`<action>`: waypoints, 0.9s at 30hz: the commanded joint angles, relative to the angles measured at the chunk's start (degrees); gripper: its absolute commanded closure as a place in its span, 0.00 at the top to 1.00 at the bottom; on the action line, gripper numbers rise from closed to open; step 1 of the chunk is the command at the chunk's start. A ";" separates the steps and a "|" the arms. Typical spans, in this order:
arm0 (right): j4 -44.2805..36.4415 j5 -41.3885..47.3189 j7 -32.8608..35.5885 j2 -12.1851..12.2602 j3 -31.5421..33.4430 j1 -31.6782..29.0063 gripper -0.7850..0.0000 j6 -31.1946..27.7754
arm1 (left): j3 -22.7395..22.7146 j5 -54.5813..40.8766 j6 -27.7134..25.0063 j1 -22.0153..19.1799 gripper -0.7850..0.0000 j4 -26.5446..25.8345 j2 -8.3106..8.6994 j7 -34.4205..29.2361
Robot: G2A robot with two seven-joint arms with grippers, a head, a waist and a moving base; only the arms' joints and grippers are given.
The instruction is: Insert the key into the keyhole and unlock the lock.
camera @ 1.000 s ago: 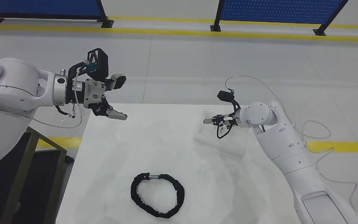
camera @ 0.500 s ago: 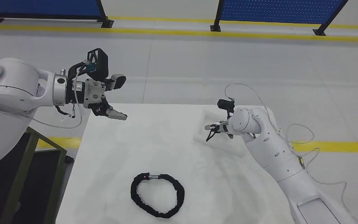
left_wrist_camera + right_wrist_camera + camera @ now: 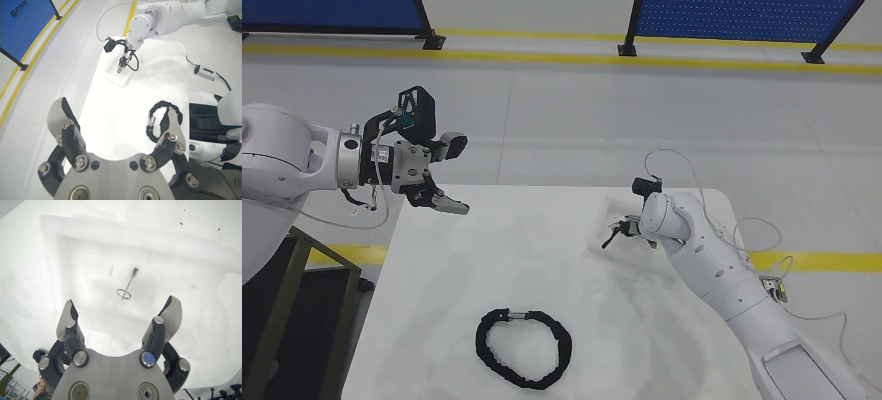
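The right gripper (image 3: 121, 304) hung spread open just above the key (image 3: 127, 286), which was stuck by its tip in the white foam tray (image 3: 113, 79). The left gripper (image 3: 117, 108), likewise released and holding nothing, hovered at the table's (image 3: 492, 260) far corner, well apart from the black chain lock (image 3: 564, 348).

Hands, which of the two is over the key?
The right hand, open above the key; the left hand is open too, but off at the opposite end of the table.
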 commanded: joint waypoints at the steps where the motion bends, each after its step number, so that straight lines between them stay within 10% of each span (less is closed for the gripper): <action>1: 0.27 -0.48 -0.16 -0.17 -0.34 0.13 0.77 0.31 | 0.00 0.00 0.00 0.00 1.00 0.00 0.00 0.00; 4: 0.72 -1.10 -0.33 -0.43 -0.75 0.31 0.48 0.95 | 0.00 0.00 0.00 0.00 1.00 0.00 0.00 0.00; 27: 9.49 -1.93 -2.83 -3.72 -4.01 3.75 0.18 3.78 | 0.00 0.00 0.00 0.00 1.00 0.00 0.00 0.00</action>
